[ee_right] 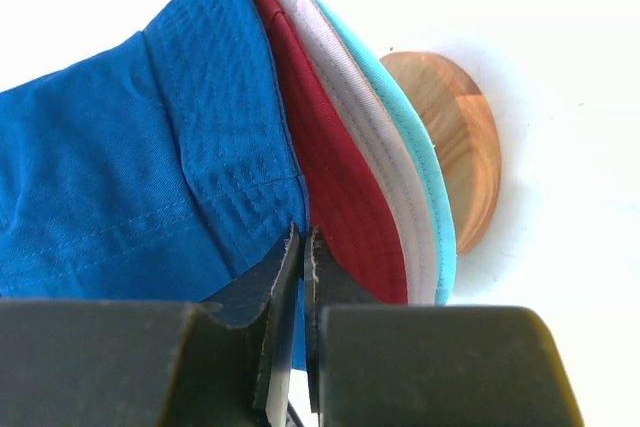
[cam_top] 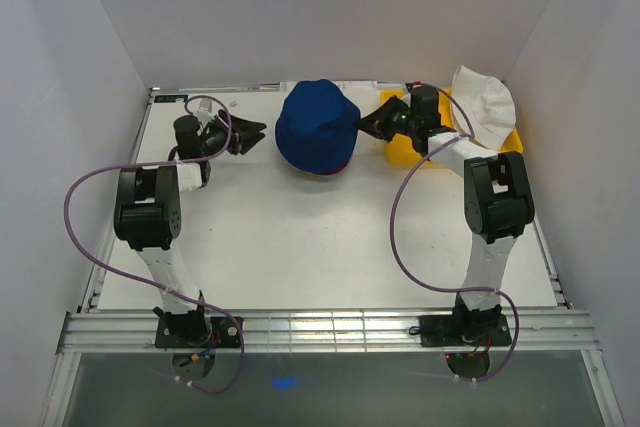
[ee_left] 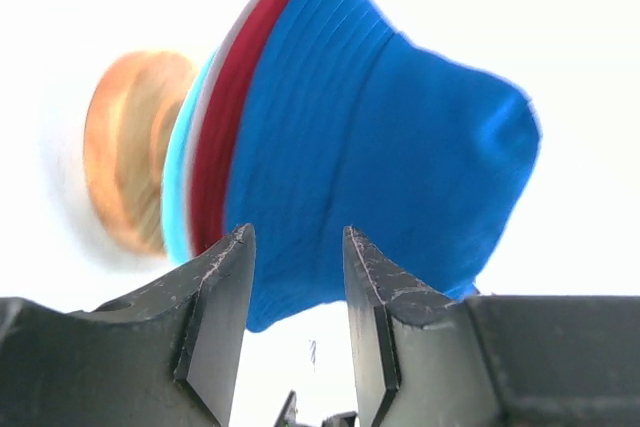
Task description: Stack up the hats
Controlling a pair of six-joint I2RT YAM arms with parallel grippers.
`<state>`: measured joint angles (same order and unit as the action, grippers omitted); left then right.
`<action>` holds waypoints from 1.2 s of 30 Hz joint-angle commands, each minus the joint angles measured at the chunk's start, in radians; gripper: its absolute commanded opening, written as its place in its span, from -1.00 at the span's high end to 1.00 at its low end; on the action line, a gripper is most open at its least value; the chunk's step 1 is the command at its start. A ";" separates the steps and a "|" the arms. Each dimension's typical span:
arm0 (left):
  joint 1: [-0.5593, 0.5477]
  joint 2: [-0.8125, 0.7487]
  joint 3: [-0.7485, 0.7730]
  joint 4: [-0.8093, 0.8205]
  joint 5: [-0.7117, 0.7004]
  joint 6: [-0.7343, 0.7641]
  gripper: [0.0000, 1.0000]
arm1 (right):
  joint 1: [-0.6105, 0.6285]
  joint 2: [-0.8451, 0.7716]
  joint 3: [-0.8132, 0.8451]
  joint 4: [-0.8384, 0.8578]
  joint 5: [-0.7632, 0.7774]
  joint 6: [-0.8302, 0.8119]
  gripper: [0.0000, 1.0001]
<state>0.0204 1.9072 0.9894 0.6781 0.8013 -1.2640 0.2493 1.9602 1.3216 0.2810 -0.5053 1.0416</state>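
A navy blue hat (cam_top: 318, 125) tops a stack on a wooden stand at the table's far middle. In the right wrist view the blue hat (ee_right: 120, 147) lies over a dark red hat (ee_right: 345, 197), a pale grey hat (ee_right: 395, 197) and a teal hat (ee_right: 432, 197). My right gripper (ee_right: 303, 232) is shut on the blue hat's brim at the stack's right side (cam_top: 364, 127). My left gripper (ee_left: 297, 232) is open and empty just left of the stack (cam_top: 260, 130), its jaws facing the blue hat (ee_left: 380, 147). A white hat (cam_top: 485, 99) rests at the far right.
The wooden stand (ee_right: 455, 147) shows under the stack and also in the left wrist view (ee_left: 130, 147). A yellow tray (cam_top: 402, 154) sits under the white hat, behind my right arm. White walls close in the table on three sides.
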 commanded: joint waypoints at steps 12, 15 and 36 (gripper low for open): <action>0.001 0.098 0.203 0.003 0.062 0.000 -0.04 | -0.004 0.098 0.177 -0.120 -0.030 -0.081 0.84; -0.004 0.105 0.193 0.005 0.062 0.005 -0.05 | -0.004 0.101 0.185 -0.124 -0.032 -0.083 0.84; -0.062 0.125 0.192 -0.006 0.026 0.028 -0.04 | -0.007 0.112 0.205 -0.135 -0.039 -0.087 0.84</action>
<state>-0.0463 2.0434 1.1774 0.6800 0.8471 -1.2678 0.2489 2.0678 1.4837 0.1482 -0.5468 0.9749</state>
